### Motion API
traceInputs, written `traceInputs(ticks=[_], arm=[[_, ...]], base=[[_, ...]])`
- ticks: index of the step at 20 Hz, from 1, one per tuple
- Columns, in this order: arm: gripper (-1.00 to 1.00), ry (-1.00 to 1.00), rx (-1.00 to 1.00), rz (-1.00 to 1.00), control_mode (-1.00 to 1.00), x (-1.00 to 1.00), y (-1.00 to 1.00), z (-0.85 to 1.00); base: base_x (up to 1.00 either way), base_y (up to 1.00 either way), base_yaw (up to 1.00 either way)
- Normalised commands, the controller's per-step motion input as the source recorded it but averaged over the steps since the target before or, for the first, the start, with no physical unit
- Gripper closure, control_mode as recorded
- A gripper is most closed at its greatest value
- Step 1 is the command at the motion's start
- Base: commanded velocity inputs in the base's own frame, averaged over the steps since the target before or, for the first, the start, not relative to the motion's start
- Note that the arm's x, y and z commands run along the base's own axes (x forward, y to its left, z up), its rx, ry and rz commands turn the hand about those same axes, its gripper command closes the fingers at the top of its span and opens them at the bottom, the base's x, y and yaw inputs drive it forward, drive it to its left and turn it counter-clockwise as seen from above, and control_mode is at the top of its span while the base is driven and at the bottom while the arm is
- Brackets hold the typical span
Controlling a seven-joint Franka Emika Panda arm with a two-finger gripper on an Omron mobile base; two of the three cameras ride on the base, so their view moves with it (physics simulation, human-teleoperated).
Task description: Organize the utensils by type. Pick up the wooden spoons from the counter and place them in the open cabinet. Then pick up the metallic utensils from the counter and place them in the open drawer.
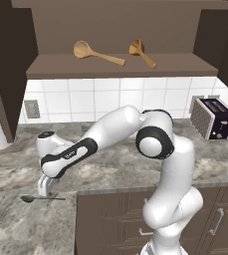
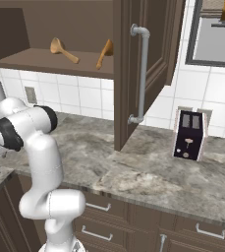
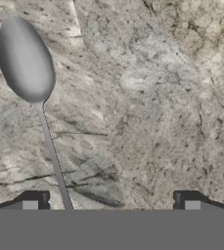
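End effector (image 1: pixel 46 191) sits low over the tabletop (image 1: pixel 135 164), jaws spread wide, holding nothing. Dark thin metal spoon (image 1: pixel 38 198) lies flat on the stone right under it; in the hand view its handle runs up between the fingertips (image 3: pixel 35 200), nearer the left one, bowl at the far end. Contact with the spoon can't be told. Both wooden spoons (image 1: pixel 96 53) lie on the open cabinet (image 1: pixel 115 64) shelf, apart from each other. Toaster (image 1: pixel 212 118) stands at the tabletop's far right.
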Motion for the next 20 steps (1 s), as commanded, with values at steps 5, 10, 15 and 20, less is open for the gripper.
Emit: traceInputs(ticks=[5,10,15,20], arm=[[-1.00,0.00,0.00,0.00,-1.00,-0.11,0.23,-0.13],[-1.00,0.00,0.00,0.00,-1.00,-0.08,0.21,-0.17],[-1.00,0.00,0.00,0.00,-1.00,0.00,0.13,-0.24],[-1.00,0.00,0.00,0.00,-1.00,0.00,0.11,-0.20]], base=[[0.00,0.00,0.00],[0.00,0.00,0.00],[0.00,0.00,0.00],[0.00,0.00,0.00]])
